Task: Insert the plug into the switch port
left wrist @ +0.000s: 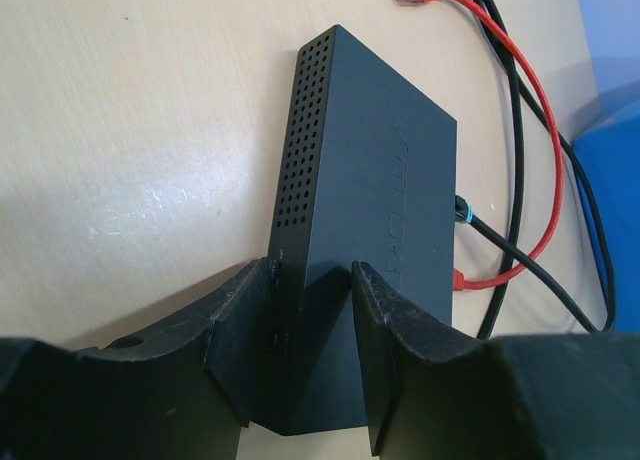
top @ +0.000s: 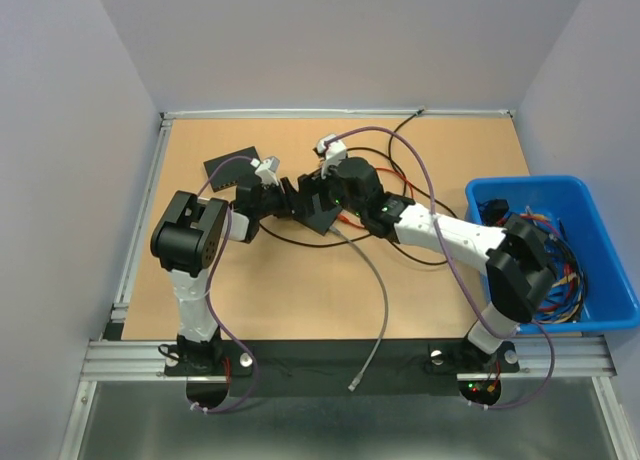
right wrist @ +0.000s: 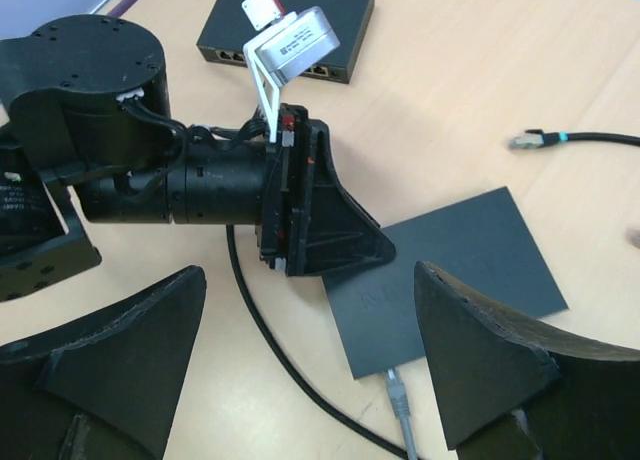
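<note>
I'm seeing the left gripper [left wrist: 300,320] pinching the black switch [left wrist: 370,180] on the tan tabletop [top: 300,300], the right gripper [right wrist: 310,280] hanging spread above it, pale grey walls [top: 330,40] enclosing everything.

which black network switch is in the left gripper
The flat black network switch nearer the arms, clamped by the left gripper; the other black switch lies untouched farther back.

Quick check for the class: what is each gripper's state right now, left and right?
Left gripper: closed on the black switch.
Right gripper: open, holding nothing.
</note>
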Motion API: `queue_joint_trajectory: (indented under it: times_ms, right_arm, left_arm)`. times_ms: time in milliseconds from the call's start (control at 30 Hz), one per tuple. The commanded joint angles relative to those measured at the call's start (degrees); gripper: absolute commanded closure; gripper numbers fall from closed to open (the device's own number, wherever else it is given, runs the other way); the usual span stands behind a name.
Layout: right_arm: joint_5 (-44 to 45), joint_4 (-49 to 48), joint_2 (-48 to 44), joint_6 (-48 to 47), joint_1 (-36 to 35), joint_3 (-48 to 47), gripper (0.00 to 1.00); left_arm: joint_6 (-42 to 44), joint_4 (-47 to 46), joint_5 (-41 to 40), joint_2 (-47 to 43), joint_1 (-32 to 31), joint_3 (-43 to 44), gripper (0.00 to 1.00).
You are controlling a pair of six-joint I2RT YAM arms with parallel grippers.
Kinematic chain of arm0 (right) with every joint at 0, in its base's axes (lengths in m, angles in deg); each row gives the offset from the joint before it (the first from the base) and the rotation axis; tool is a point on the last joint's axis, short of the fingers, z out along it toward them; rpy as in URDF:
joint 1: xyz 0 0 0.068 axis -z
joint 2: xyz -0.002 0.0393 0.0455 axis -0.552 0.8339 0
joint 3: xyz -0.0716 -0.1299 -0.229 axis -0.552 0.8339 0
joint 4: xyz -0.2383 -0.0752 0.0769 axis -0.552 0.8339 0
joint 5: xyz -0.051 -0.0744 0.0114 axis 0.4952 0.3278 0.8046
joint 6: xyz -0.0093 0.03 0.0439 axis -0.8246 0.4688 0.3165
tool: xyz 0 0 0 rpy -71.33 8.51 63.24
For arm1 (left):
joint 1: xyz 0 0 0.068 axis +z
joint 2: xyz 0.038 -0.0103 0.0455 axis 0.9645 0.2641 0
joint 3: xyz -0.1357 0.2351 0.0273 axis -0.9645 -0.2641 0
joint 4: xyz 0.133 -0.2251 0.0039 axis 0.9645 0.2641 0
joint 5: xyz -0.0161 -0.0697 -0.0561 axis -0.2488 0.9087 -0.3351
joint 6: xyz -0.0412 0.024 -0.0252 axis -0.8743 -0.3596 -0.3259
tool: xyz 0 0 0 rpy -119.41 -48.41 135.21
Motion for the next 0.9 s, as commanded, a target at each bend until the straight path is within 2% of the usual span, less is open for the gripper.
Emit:
queue_joint_trajectory:
  times_ms: [0, 267, 467, 633, 800, 867]
  right_arm:
    - [2.65, -2.78, -7.73, 1.28, -0.57, 4.04, 0.11]
    - [3.09, -2.86, -21.55, 7.17, -1.01, 18.54, 0.11]
    - [2.92, -2.95, -29.8, 12.0, -1.1, 29.09, 0.11]
    - [3.27, -5.49, -34.38, 16.13, -1.1, 38.57, 0.1]
    - [3.62, -9.8, -34.48, 18.16, -1.18, 44.12, 0.09]
    - [3.54, -12.6, -33.25, 18.95, -1.1, 45.53, 0.03]
  left_arm:
    - [0.36, 11.53, 1.54, 2.78, -0.27, -3.44, 0.5]
    - [0.09, 9.94, 1.19, 1.38, 0.08, -4.76, 0.5]
    - [-0.96, 9.94, -1.97, -0.2, 0.08, -5.55, 0.5]
    - [-2.37, 8.63, -7.16, -3.28, -0.18, -8.09, 0.49]
    - [-2.9, 7.57, -13.57, -10.3, -1.41, -10.73, 0.49]
    - [-2.72, 7.75, -15.24, -14.15, -1.59, -12.05, 0.49]
